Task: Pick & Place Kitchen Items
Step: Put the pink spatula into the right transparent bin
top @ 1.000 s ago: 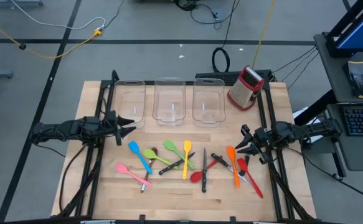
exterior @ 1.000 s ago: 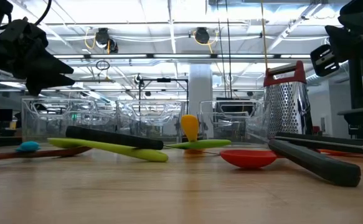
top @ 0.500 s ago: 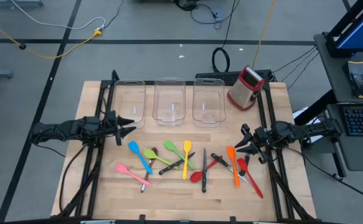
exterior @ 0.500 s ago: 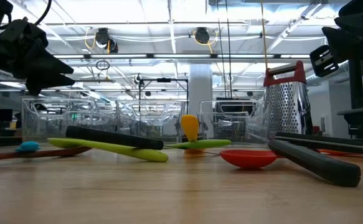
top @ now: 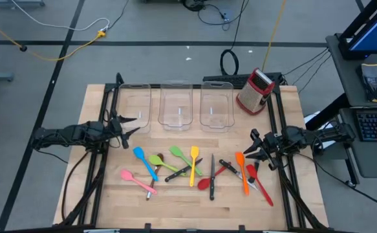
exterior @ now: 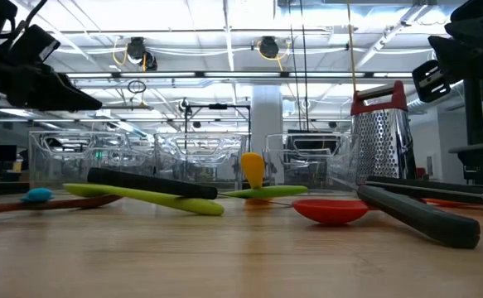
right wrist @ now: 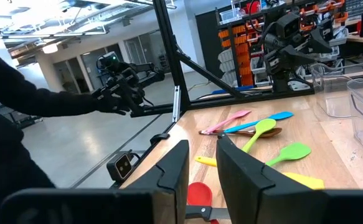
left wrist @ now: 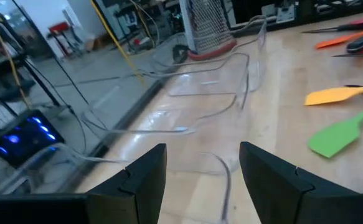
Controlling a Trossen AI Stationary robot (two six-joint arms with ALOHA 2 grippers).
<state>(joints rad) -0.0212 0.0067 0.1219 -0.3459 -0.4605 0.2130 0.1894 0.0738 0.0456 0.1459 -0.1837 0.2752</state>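
The kitchen items lie scattered on the wooden table's middle: a blue spatula [top: 145, 163], a pink spoon [top: 136, 181], a green spatula [top: 182, 157], a yellow spatula [top: 193, 165], a black-handled knife [top: 212, 176], a red spoon [top: 205, 183] and an orange spatula [top: 242, 171]. My left gripper [top: 129, 126] hovers open at the table's left side, above and left of the items, with nothing between its fingers [left wrist: 145, 180]. My right gripper [top: 256, 147] hovers at the right side beside the orange spatula, its fingers [right wrist: 175, 168] a narrow gap apart and empty.
Three clear plastic bins [top: 178, 107] stand in a row at the table's far side. A red-and-steel box grater [top: 256, 90] stands at the far right corner. Bare wood lies along the near edge [top: 188, 217]. Black frame rails run along both sides.
My left gripper has rolled about its own pointing line while staying in place; its fingers now stand turned against how they stood before. The right gripper and the utensils have kept still.
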